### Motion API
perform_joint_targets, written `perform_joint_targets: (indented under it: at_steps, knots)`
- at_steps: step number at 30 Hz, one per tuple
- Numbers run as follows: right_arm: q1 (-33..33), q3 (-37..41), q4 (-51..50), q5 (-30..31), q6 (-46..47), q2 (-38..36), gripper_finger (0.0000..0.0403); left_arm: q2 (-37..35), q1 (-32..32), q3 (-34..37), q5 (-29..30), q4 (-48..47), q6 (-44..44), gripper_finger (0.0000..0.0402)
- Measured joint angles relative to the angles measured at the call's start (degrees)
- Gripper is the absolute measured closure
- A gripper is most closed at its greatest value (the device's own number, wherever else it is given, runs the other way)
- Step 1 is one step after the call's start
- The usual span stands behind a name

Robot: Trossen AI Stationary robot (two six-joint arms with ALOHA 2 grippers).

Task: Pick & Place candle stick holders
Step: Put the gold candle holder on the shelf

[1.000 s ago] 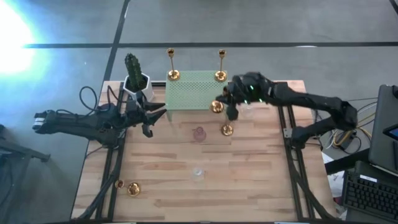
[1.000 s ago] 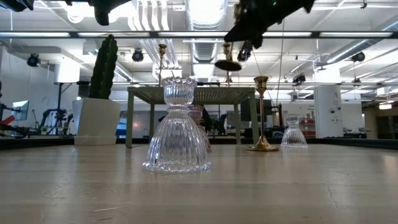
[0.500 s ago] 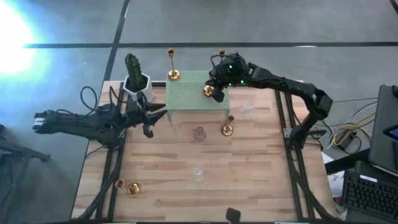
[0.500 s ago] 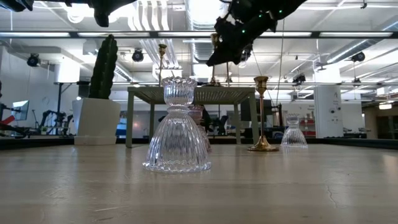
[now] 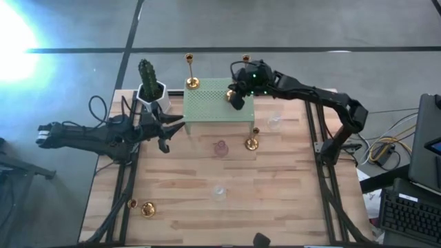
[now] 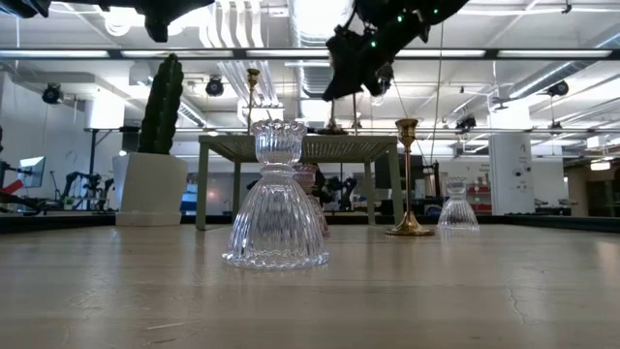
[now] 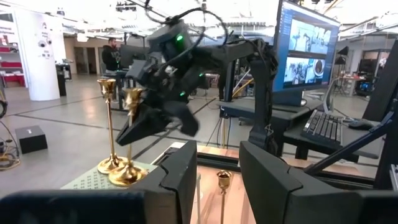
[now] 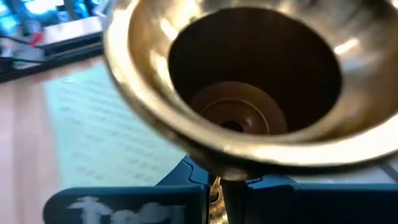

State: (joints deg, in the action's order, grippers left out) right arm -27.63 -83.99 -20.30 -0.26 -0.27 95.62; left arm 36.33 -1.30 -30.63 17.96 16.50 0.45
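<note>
My right gripper [image 5: 235,98] is over the green perforated stand [image 5: 207,107], shut on a gold candle stick holder [image 7: 130,149] that stands upright, its round base [image 7: 127,177] at the stand's top. Two other gold holders [image 5: 191,83] [image 5: 246,60] stand along the stand's far edge. On the table stand one gold holder [image 5: 251,143], a pinkish glass one [image 5: 220,148] and clear glass ones [image 5: 274,122] [image 5: 220,191]. Another gold one [image 5: 148,209] stands near the front left corner. My left gripper [image 5: 165,131] hovers open at the table's left, with nothing between its fingers. My right gripper pinches the holder's slim stem [image 8: 217,182] between its two fingers, just under the top cup [image 8: 249,93]. The fingers come from the table's right, slanting down, and lie across the stem. The holder is upright; whether its base touches the stand I cannot tell.
A cactus in a white pot [image 5: 147,76] stands at the far left, next to the stand. Bare wood lies in the middle and near right of the table [image 5: 275,200]. Cables [image 5: 103,110] run by my left arm.
My right gripper has carried the gold holder from beside the stand's near right corner toward the table's far left, over the stand, and lower toward its top. It has stayed shut and the holder upright. Most of the travel came in the first half second.
</note>
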Motion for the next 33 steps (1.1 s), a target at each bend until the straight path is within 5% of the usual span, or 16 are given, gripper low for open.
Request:
perform_joint_targets:
  at_steps: [6, 23, 33]
  knots:
    - [2.5, 0.1, -3.2, 0.8, 2.0, -1.5, 0.0394, -0.4, 0.0, 0.0, 0.0, -1.4, 0.0, 0.0275]
    - [8.6, 3.4, 1.8, 29.2, 23.2, -1.8, 0.0394, -0.8, 0.0, 0.0, 1.5, -2.0, 2.5, 0.0275]
    - [9.3, 5.4, 8.5, 31.9, 28.4, 2.7, 0.0393, -1.4, 0.0, 0.0, 1.5, -2.0, 2.2, 0.0275]
